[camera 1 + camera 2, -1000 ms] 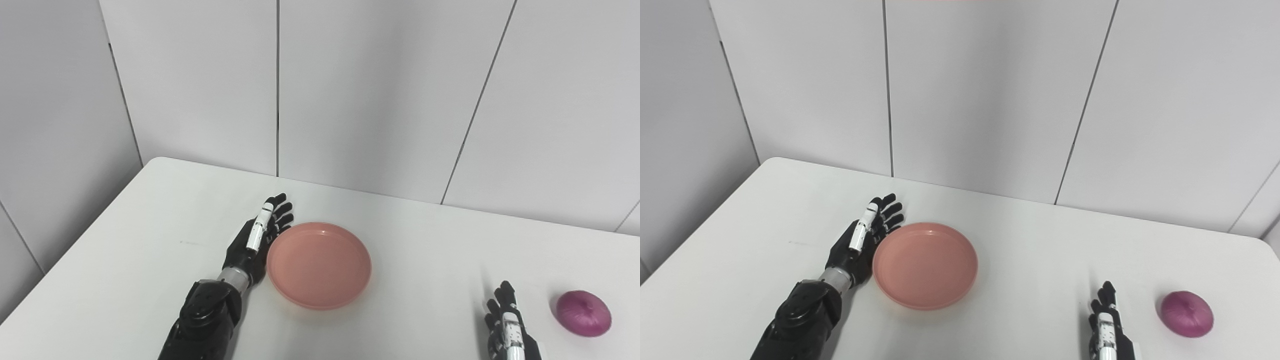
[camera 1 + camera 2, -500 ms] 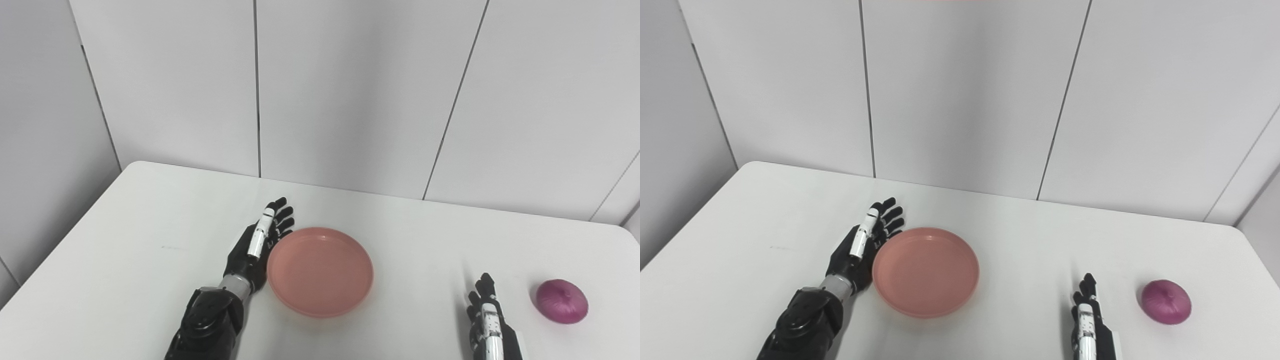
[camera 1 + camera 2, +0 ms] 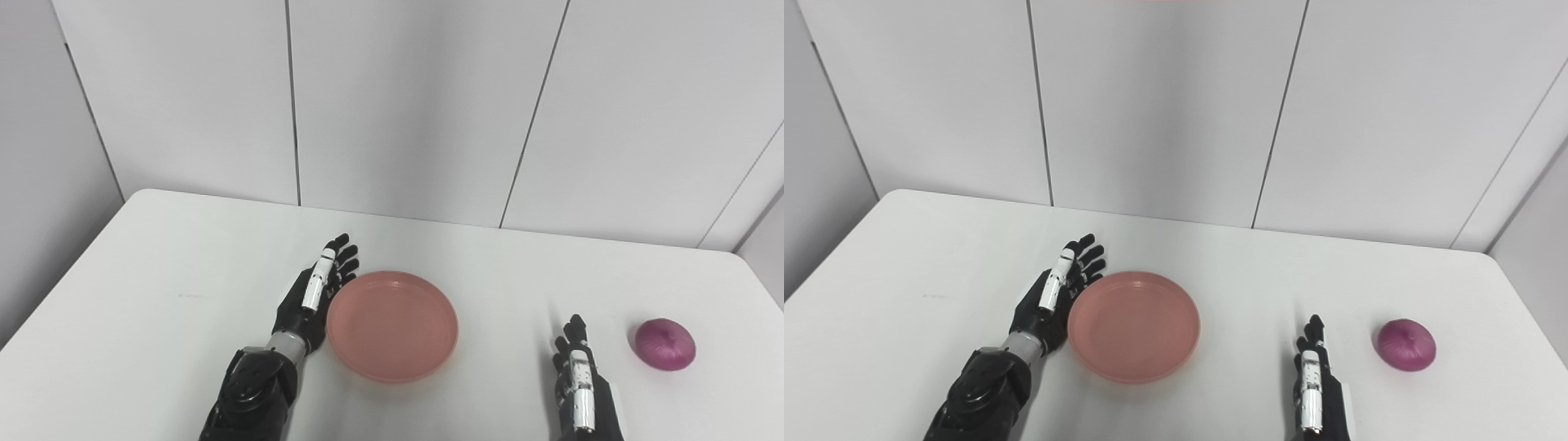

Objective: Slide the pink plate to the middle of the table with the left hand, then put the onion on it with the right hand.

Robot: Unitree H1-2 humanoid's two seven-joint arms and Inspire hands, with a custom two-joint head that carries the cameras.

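On the white surface [image 3: 184,269] sits the pink plate [image 3: 392,326], empty and slid closer to the onion since before (the camera swung too). Left robot hand [image 3: 313,295], fingers spread, touches its nine-o'clock rim. Right robot hand [image 3: 577,386], also spread, stays beside the onion [image 3: 664,344], at the plate's three o'clock.

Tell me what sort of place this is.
Probably a lab or test room rather than a home kitchen: a bare white table stands against plain grey wall panels, and it carries only a pink plate and one onion.
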